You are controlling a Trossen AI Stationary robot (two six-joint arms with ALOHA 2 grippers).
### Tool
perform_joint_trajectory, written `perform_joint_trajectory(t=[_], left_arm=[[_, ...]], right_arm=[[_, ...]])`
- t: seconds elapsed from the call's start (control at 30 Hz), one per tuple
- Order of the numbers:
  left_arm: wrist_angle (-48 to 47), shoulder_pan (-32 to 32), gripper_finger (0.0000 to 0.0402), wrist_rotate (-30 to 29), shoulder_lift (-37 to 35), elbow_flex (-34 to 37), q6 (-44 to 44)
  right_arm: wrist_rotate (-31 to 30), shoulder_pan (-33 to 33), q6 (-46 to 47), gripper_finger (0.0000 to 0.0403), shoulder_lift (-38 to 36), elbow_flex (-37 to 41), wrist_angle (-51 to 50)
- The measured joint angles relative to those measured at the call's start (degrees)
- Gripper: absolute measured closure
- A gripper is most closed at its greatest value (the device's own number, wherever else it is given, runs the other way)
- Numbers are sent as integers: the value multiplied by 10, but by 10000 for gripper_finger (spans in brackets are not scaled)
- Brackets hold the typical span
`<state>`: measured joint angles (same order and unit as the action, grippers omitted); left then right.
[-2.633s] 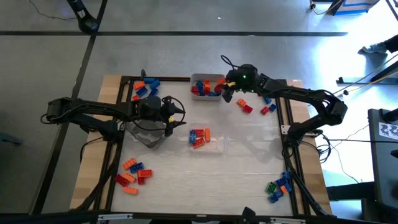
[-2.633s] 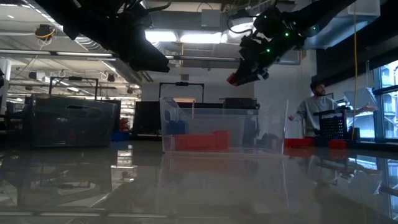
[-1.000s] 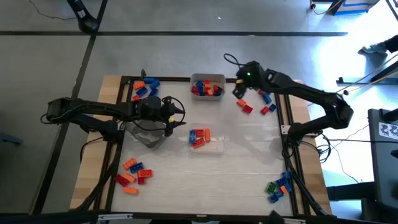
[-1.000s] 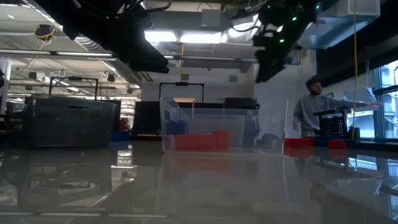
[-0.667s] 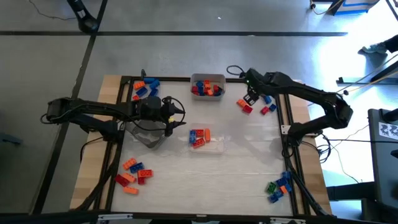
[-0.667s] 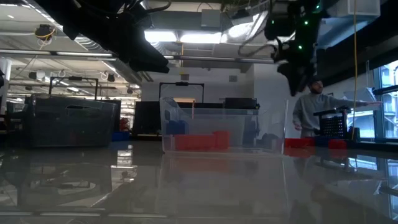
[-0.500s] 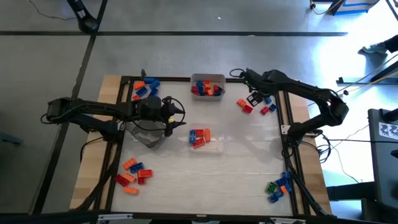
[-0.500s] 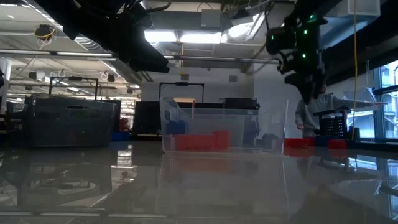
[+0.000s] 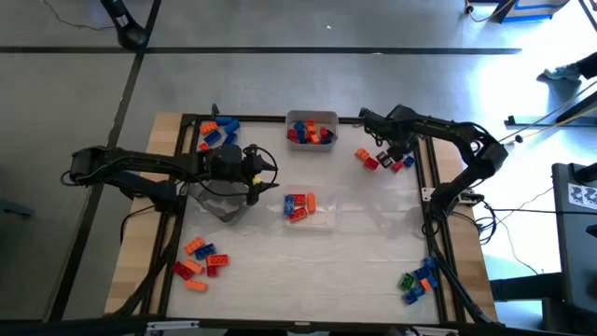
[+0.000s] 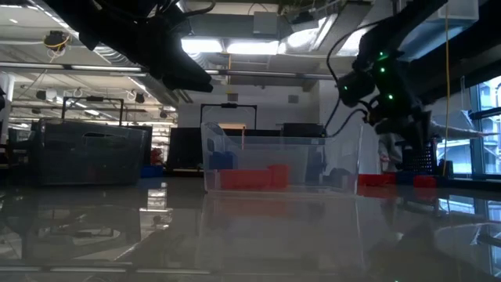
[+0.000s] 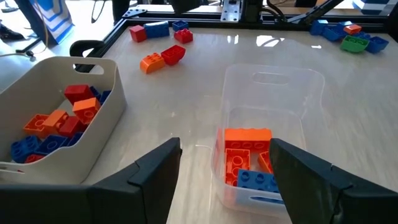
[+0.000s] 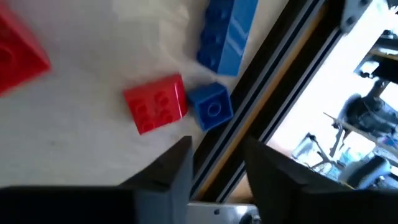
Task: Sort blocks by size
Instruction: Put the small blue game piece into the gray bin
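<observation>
High view: the right tool [image 9: 393, 152] hangs over loose blocks [image 9: 367, 159] by the surface's [image 9: 373, 252] far right rail; the left tool [image 9: 264, 175] waits beside the clear tray [image 9: 322, 218].

Low view: the right tool [image 10: 399, 129] sits above red blocks [image 10: 391, 181].

Left wrist view: the left tool [image 11: 225, 175] gapes empty, straddling the clear tray [image 11: 273, 93].

Right wrist view: the right tool [image 12: 217, 163] is partly spread, empty, near one red block [image 12: 155, 102] touching a small blue block [image 12: 212, 108], tight against the rail [image 12: 267, 81].

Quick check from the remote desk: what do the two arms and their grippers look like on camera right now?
Both arms are dark, jointed links. The left gripper has two broad, flat black fingers. The right gripper has the same black fingers. A thin dark cable loops from the right arm; green lights glow on it in the low view.
</observation>
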<state>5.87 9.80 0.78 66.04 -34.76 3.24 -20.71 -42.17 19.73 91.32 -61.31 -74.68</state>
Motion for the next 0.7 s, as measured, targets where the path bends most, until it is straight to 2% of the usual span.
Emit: perform_joint_trajectory(t=[0.23, 0.4, 0.5, 0.7], left_arm=[[-1, 0, 170, 0, 0, 0, 0], [-1, 0, 170, 0, 0, 0, -2], [-1, 0, 170, 0, 0, 0, -2], [2, 0, 170, 0, 0, 0, -2]], right_arm=[[5, -9, 0, 353, 4, 45, 28], [3, -43, -5, 394, 4, 75, 57], [-2, -67, -12, 400, 4, 88, 76], [11, -70, -20, 387, 4, 88, 115]])
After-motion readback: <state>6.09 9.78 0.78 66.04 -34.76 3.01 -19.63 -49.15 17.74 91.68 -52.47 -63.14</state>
